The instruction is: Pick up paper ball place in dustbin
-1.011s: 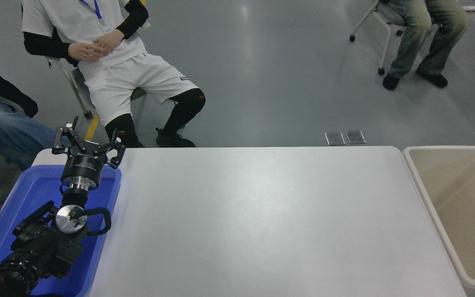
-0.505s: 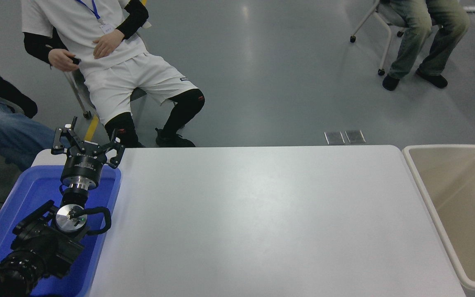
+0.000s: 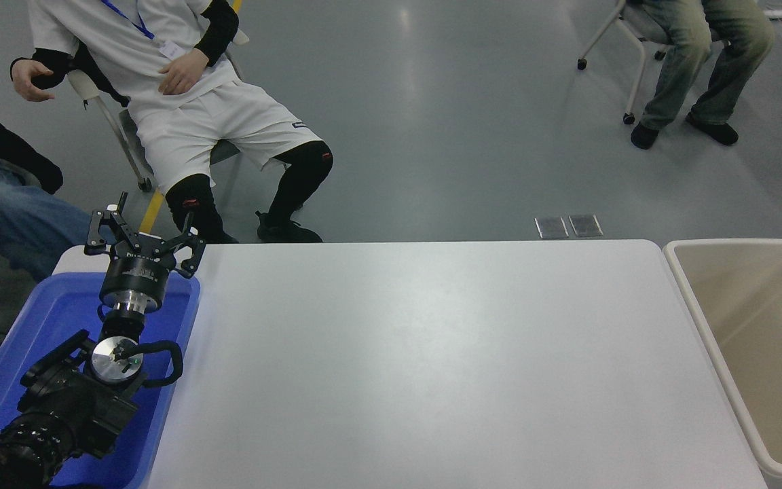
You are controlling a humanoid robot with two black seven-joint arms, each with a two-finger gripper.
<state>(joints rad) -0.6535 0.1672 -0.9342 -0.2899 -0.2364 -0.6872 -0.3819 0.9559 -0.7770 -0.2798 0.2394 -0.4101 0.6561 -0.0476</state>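
No paper ball shows anywhere in the head view. The dustbin (image 3: 686, 285), a beige tub with a white rim, stands against the table's right end, and what I see of its inside holds nothing. My left gripper (image 3: 153, 219) hangs open over the far end of a blue tray at the lower left, nothing between its fingers. The right arm and its gripper are out of view.
The blue tray (image 3: 45, 319) lies under my left arm at the table's left end. A white table (image 3: 432, 367) fills the middle. A person in white (image 3: 160, 88) sits just beyond the far left corner, another person (image 3: 696, 47) sits at the top right.
The seated person in white swung one arm out to the picture's left and leaned that way. My left arm has not moved.
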